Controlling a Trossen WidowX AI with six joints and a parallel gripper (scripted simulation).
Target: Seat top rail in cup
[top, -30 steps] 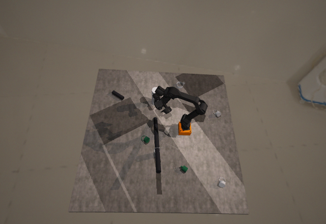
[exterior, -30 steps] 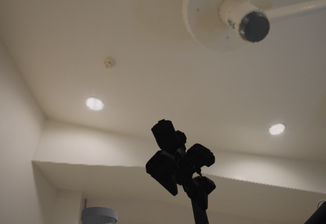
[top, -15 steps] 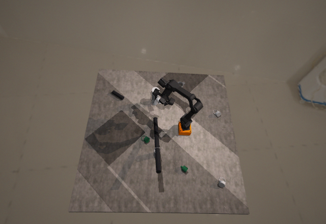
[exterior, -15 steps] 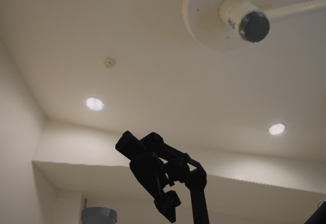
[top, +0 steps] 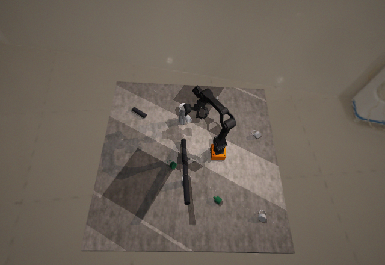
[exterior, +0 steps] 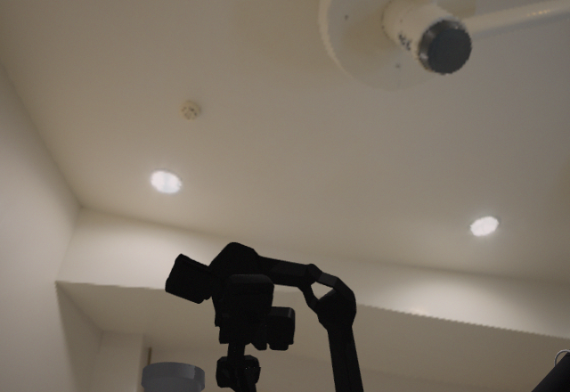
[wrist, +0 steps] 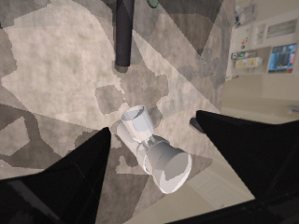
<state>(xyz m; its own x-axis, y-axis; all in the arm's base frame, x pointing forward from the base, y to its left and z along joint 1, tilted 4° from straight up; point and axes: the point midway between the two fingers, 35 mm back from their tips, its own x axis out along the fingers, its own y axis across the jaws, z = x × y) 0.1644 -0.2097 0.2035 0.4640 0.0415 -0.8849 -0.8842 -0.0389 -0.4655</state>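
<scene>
The black top rail (top: 185, 168) (wrist: 124, 35) runs through the pale loop cap (top: 185, 175). Its cut end stands apart from the rail-end cup, with a gap between. The grey rail-end cup (top: 188, 119) (wrist: 138, 122) hangs beside the big post (top: 181, 120); its open mouth shows in the wrist view, close under the post cap (top: 181, 105) (exterior: 173, 377) (wrist: 175, 172). The brace band's exact height is hard to tell. My gripper (top: 194, 110) (wrist: 153, 122) is open and empty. In the wrist view its fingertips appear either side of the cup; they are clear of the rail.
A short black rod (top: 139, 112) (wrist: 197, 124) lies beyond the post. A green loop cap (top: 172, 164) lies beside the rail, and another green fitting (top: 217, 200) lies near its far end. Grey loop caps (top: 257, 134) (top: 262, 217) lie at the right. The orange arm base (top: 218, 153) stands right of the rail.
</scene>
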